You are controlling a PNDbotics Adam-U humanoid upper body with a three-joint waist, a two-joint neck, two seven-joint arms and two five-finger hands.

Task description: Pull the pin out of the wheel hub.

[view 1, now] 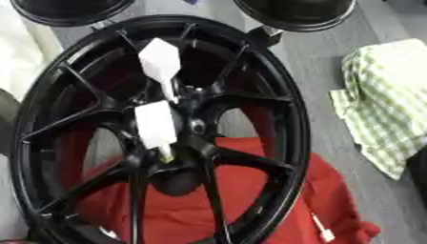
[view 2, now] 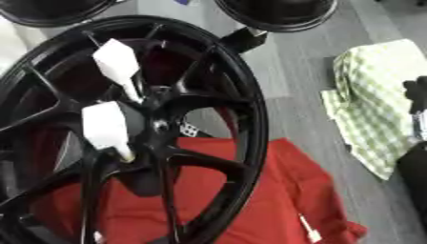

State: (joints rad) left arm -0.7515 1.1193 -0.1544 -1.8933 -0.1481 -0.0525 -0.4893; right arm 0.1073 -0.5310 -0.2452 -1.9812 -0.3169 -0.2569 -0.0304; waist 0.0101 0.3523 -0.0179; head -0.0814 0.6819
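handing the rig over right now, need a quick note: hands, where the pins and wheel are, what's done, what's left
Hands: left hand not in view. A dark shape at the right edge of the right eye view may be the right hand; its fingers cannot be made out.
Things: the black multi-spoke wheel lies on a red cloth. Two white pins with blocky heads stand in the hub: the upper pin and the lower pin, nearer the camera. A green checked cloth lies to the right.
Done: nothing visible; both pins are seated, neither held.
Left: reach in, grasp a pin and pull it out of the hub.
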